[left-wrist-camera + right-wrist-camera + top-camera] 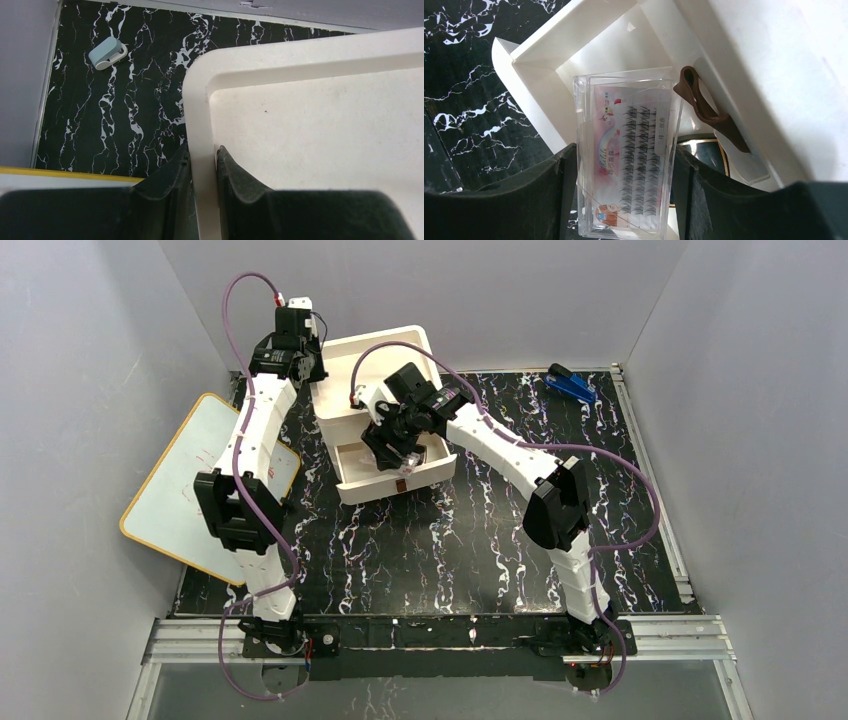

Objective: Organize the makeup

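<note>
A clear case of false lashes is pinched by its long sides between the fingers of the right hand, whose jaws stand fairly wide around it. It hangs over the open drawer pulled out of the white box, near the middle of the overhead view. It seems to be above the drawer floor rather than resting on it, though the gap is hard to judge. A brown loop lies just right of the case. At the lower middle of its own view, the left hand is shut tight on the box's rim, one finger inside and one outside, apparently steadying it on the table.

The step looks like setting the case in the drawer. Lower it until it lies flat between the drawer walls, clear of the loop. Then spread the fingers only enough to free it and lift straight up, with the left hand bracing the box against sliding.
</note>
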Controlling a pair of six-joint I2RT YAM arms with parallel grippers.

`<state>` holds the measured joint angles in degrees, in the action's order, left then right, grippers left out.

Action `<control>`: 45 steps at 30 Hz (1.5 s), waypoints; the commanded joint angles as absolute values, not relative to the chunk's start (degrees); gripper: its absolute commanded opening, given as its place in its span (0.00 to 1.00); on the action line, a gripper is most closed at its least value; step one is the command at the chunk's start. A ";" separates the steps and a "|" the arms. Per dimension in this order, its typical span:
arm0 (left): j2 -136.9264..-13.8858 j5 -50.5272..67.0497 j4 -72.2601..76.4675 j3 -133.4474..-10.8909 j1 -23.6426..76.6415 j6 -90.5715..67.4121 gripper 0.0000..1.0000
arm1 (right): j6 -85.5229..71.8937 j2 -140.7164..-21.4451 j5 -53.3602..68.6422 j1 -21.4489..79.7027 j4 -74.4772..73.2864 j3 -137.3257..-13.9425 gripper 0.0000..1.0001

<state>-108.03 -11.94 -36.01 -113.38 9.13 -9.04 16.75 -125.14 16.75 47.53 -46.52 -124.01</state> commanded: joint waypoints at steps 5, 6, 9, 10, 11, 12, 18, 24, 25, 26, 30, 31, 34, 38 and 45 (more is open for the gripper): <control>-113.06 8.98 -55.19 -113.20 13.27 -7.19 0.00 | 17.95 -132.29 20.75 48.74 -54.92 -116.73 0.65; -113.21 9.07 -55.22 -113.32 13.35 -7.20 0.00 | 17.87 -132.46 20.68 48.73 -55.05 -116.64 0.68; -113.28 9.16 -55.19 -113.47 13.36 -7.21 0.00 | 17.67 -133.71 20.49 48.73 -56.03 -117.30 0.73; -113.28 9.14 -55.24 -113.49 13.32 -7.21 0.00 | 17.55 -134.09 20.45 48.77 -56.30 -117.73 0.74; -113.27 9.15 -55.28 -113.47 13.34 -7.13 0.00 | 17.39 -134.46 20.32 48.72 -56.33 -118.03 0.75; -113.17 9.10 -55.36 -113.42 13.36 -7.04 0.00 | 17.25 -134.70 20.23 48.72 -56.34 -118.40 0.86; -113.21 8.92 -55.46 -113.20 13.35 -6.94 0.00 | 17.07 -135.09 19.05 48.75 -56.54 -119.50 0.99; -113.49 8.94 -55.41 -113.63 13.34 -7.12 0.00 | 16.70 -134.72 17.07 48.78 -55.64 -120.33 0.99; -113.50 8.96 -55.46 -113.69 13.36 -7.12 0.00 | 16.63 -134.78 17.05 48.74 -55.70 -120.61 0.99; -113.45 8.89 -55.41 -113.71 13.35 -7.12 0.00 | 16.61 -134.86 17.15 48.77 -55.84 -120.85 0.99; -113.37 8.83 -55.56 -114.00 13.36 -7.03 0.00 | 16.61 -134.83 16.55 48.77 -56.00 -121.55 0.99; -113.38 8.85 -55.59 -114.04 13.35 -7.03 0.00 | 16.61 -134.78 16.26 48.75 -55.92 -121.51 0.99; -113.41 8.88 -55.59 -114.30 13.36 -7.03 0.00 | 16.48 -134.12 14.89 48.70 -55.23 -121.55 0.99; -113.55 8.88 -55.72 -114.64 13.36 -7.04 0.00 | 15.36 -132.74 11.33 48.71 -53.47 -121.65 0.98; -113.94 8.55 -56.57 -116.11 13.34 -7.03 0.00 | 12.39 -125.71 5.01 48.60 -45.38 -119.76 0.95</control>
